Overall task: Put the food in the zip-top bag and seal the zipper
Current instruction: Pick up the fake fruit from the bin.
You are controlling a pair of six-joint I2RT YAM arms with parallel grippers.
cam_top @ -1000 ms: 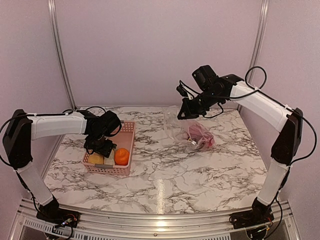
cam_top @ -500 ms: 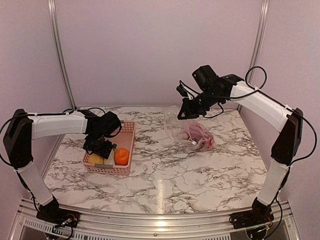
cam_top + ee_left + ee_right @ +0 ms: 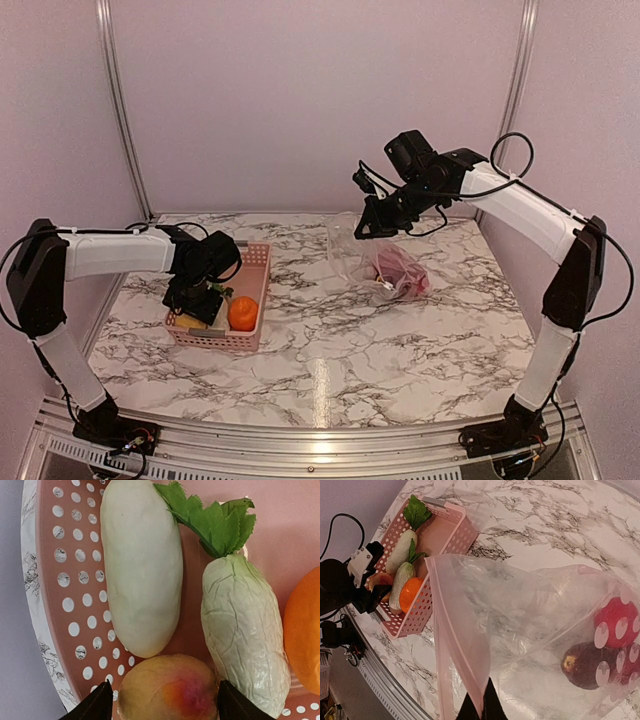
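Left end effector (image 3: 166,708): wide, straddling the yellow fruit (image 3: 161,686). You lower squarely and close gently, clear of the wrinkled radish (image 3: 245,645) beside it.
Right end effector (image 3: 481,706): pinching the bag (image 3: 530,605) rim. Hold it open.

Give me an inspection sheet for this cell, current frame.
surface: marble table, dry.
job's things: zip-top bag holds red spotted piece and dark brown piece; zipper unsealed. Smooth radish, wrinkled radish, orange, yellow fruit in pink basket.
clutter: nothing seen.
grippers: left gripper open, straddling yellow fruit; right gripper shut on the bag's mouth edge.
cables: black cable looped on each arm.
surroundings: plain walls, metal frame post.
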